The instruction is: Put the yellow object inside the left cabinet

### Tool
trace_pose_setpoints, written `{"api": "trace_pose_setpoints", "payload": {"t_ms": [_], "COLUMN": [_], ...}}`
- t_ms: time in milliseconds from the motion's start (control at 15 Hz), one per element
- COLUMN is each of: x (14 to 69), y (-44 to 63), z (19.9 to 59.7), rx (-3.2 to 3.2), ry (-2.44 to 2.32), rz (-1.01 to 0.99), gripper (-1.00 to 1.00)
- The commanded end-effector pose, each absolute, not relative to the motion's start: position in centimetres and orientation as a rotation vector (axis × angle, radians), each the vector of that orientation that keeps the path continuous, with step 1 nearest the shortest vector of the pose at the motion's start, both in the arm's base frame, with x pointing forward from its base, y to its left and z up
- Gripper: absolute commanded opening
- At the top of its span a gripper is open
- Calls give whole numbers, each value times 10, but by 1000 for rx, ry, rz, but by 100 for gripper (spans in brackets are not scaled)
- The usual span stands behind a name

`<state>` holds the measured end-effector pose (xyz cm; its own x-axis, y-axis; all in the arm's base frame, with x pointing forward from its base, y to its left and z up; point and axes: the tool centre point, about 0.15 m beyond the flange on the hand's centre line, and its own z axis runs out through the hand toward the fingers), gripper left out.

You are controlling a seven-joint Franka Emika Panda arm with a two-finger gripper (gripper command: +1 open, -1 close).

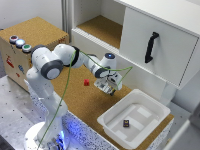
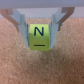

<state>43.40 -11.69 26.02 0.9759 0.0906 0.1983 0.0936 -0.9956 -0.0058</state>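
Observation:
In the wrist view the yellow object [image 2: 40,36], a small yellow cube marked with a black "N", sits between my two fingers [image 2: 23,31], which press on its two sides over the cork surface. My gripper [image 1: 107,86] is low over the cork table, in front of the cabinets. In the exterior view the yellow piece is hidden by the gripper. The left cabinet [image 1: 102,27], doorless with a cork-brown floor, stands behind and above the gripper, towards the exterior view's left.
A small red cube [image 1: 86,82] lies on the cork next to the gripper. A white tray [image 1: 117,112] with a small dark block [image 1: 126,122] stands at the table's front. The white compartment with a door and black handle [image 1: 151,47] is on the exterior view's right. A cork box with buttons [image 1: 30,37] stands on its left.

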Motion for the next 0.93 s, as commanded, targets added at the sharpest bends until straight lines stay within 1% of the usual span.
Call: {"api": "trace_pose_setpoints", "payload": {"t_ms": [0,200,400,867], "x": [427,430,437,458], "y": [-98,-87,-64,18], "z": [310,321,340,377], "rx": [-3035,-3025,-3041,-3008], "ry": [-281,-290,-323,-430], "rz": [-336,-306,-281,-198], "gripper": [-100,-100,-100,-100]}}
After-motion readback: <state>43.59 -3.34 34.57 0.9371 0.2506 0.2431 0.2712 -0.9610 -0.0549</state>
